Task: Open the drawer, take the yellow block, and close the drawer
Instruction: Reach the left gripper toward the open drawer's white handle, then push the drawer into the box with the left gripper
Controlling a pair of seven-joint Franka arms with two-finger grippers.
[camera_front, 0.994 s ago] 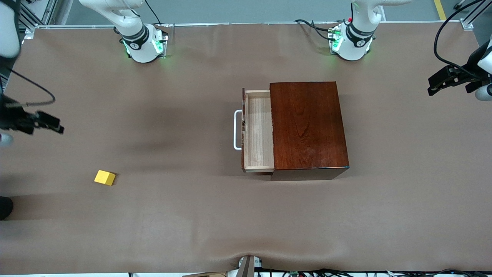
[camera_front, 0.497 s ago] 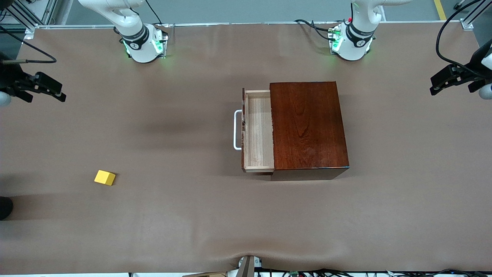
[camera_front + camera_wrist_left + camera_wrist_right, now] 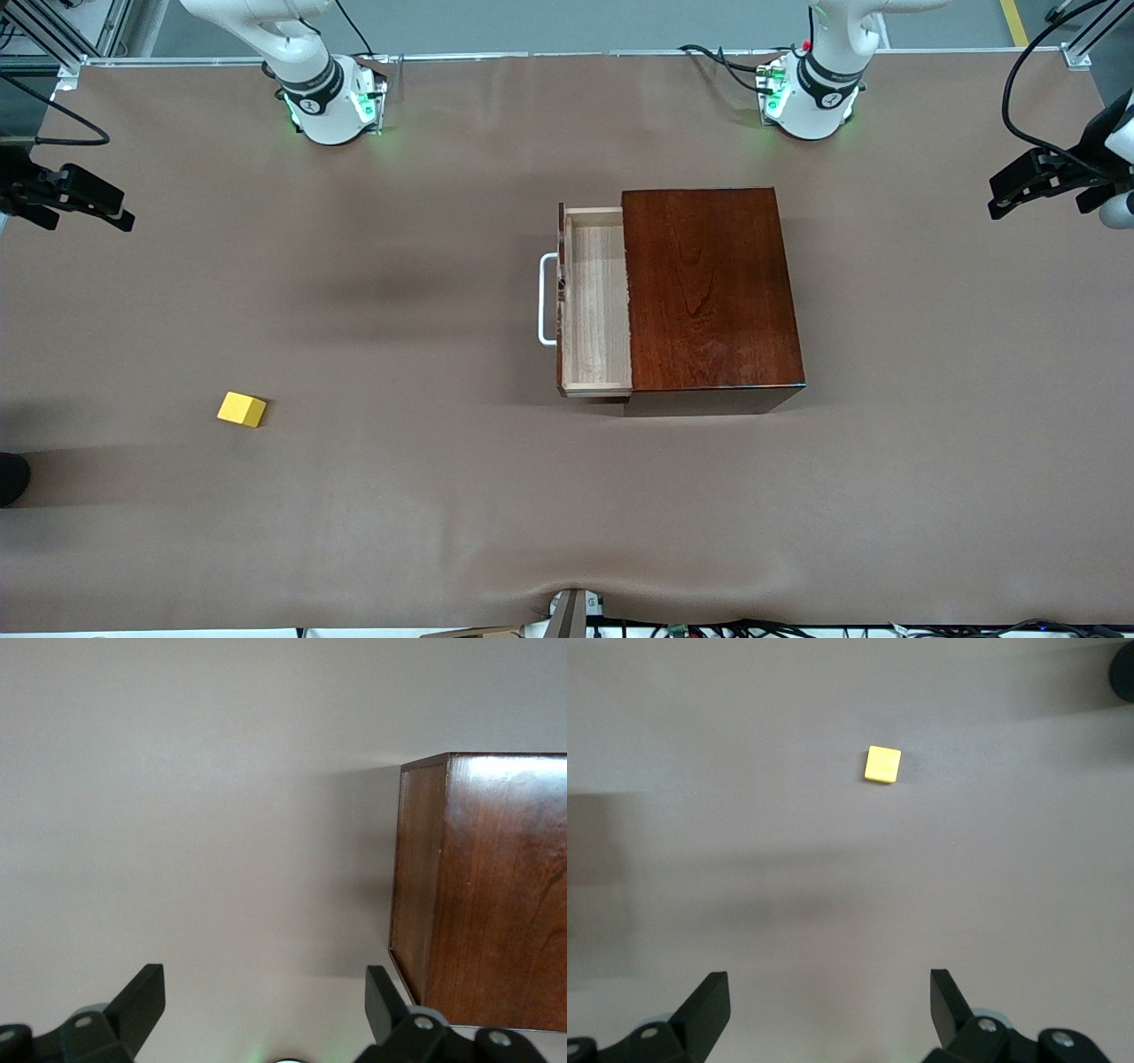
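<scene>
**Drawer pulled out, yellow block on the bare table, both grippers spread and holding nothing**

The right gripper [image 3: 120, 217] hangs over the table's edge at the right arm's end. In the right wrist view its 2 fingers [image 3: 709, 1001] stand wide apart with only table surface between them. The yellow block [image 3: 241, 409] lies on the brown table [image 3: 399, 496], toward the right arm's end and nearer to the front camera than the wooden box [image 3: 709, 292]. It is well apart from both the box and the right gripper. The right wrist view shows the block [image 3: 882, 764] alone on the surface, touching nothing.

Toward the middle of the table sits the glossy dark red-brown box. Its drawer [image 3: 595, 301] is pulled partly out toward the right arm's end, the pale wood interior open to view. As far as the front view shows, the exposed part of the tray holds nothing. The white U-shaped handle [image 3: 546, 299] juts from the drawer's dark front.

The left gripper [image 3: 1001, 199] hangs over the table's edge at the left arm's end, well apart from the box. Its fingers [image 3: 142, 1001] are likewise spread with nothing between them. The left wrist view looks down on a corner of the box [image 3: 483, 895] and the bare table beside it.
</scene>
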